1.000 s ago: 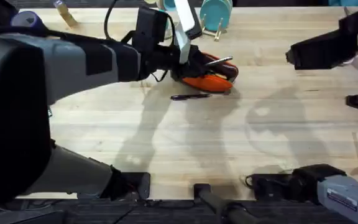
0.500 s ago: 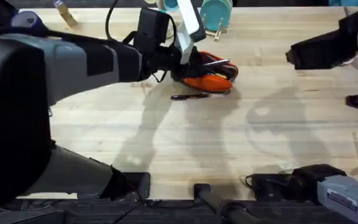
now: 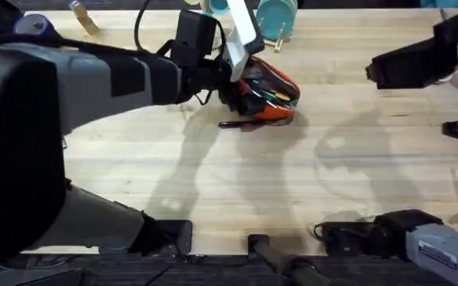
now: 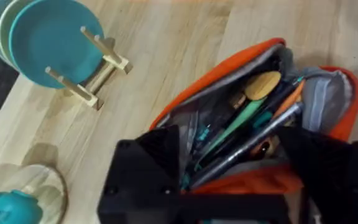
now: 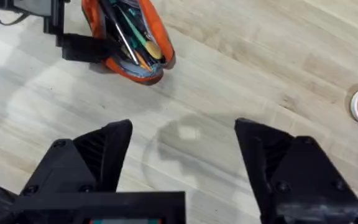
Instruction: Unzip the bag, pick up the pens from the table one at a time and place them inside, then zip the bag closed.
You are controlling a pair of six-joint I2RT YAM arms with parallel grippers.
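We take the table (image 3: 237, 191) first: on its far middle lies the bag (image 3: 267, 94), unzipped and gaping, so the first step looks finished. Inside it we see the silvery-grey pen (image 4: 247, 146) lying among green and orange sticks, which puts one pen away by our reckoning. The black pen (image 3: 241, 123) lies on the table just in front of the bag, so we judge the job roughly half done, with that pen to fetch and the zipper to close. Our left tool (image 4: 229, 171) sits at the bag's mouth, its fingers spread to either side of the opening. Our right tool (image 5: 182, 162) hangs wide apart over bare table, well away from the bag and holding nothing.
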